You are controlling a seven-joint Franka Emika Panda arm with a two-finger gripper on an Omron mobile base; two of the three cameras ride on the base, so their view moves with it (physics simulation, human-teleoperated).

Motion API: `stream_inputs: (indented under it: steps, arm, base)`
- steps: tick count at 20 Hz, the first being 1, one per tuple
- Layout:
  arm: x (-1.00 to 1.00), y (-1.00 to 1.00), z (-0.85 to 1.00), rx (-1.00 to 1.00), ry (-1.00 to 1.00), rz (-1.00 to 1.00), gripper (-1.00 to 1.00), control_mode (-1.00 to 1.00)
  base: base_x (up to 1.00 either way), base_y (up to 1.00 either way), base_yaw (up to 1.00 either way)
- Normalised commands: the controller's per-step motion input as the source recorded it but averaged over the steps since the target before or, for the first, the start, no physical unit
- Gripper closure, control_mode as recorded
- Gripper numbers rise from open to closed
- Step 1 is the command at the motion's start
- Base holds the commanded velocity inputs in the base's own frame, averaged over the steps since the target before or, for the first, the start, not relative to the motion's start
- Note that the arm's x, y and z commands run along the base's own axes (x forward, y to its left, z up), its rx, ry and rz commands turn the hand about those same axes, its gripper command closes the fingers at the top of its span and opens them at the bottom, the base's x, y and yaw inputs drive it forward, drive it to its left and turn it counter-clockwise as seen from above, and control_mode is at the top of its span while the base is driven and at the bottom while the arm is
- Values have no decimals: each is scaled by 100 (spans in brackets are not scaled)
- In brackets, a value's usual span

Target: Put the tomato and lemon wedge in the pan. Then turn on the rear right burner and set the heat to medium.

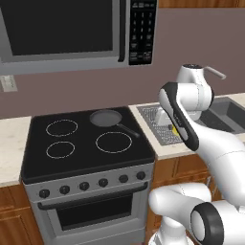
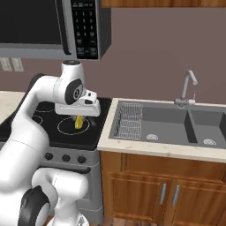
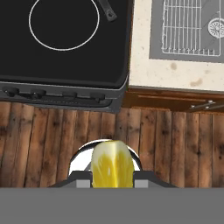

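My gripper [image 2: 78, 125] is shut on the lemon wedge [image 2: 78, 121], a bright yellow piece that hangs under the hand in the air in front of the cooktop. From the hand camera the lemon wedge [image 3: 112, 165] sits between the fingertips, with the wood floor far below it. In the left base view the gripper [image 1: 175, 130] and a bit of the yellow lemon wedge [image 1: 175, 129] peek out behind my forearm. The dark grey pan [image 1: 106, 117] rests over the rear right burner, its handle pointing front-right, and its bowl looks empty. The tomato is out of view.
The largest white ring [image 1: 114, 142] lies in front of the pan. A row of knobs [image 1: 84, 185] lines the stove front. A sink [image 2: 169, 120] with a wire rack [image 2: 130, 120] and faucet [image 2: 189, 86] lies to the right. A microwave [image 1: 72, 28] hangs above the stove.
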Motion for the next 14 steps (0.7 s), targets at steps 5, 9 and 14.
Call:
stream_inputs:
  steps: [5, 9, 14]
  arm:
    - [0, 0, 0, 0, 0, 0, 100, 100]
    - [0, 0, 0, 0, 0, 0, 100, 100]
    - [0, 0, 0, 0, 0, 0, 100, 100]
  base:
    - [23, 34, 3]
    - [34, 31, 0]
    - [19, 22, 0]
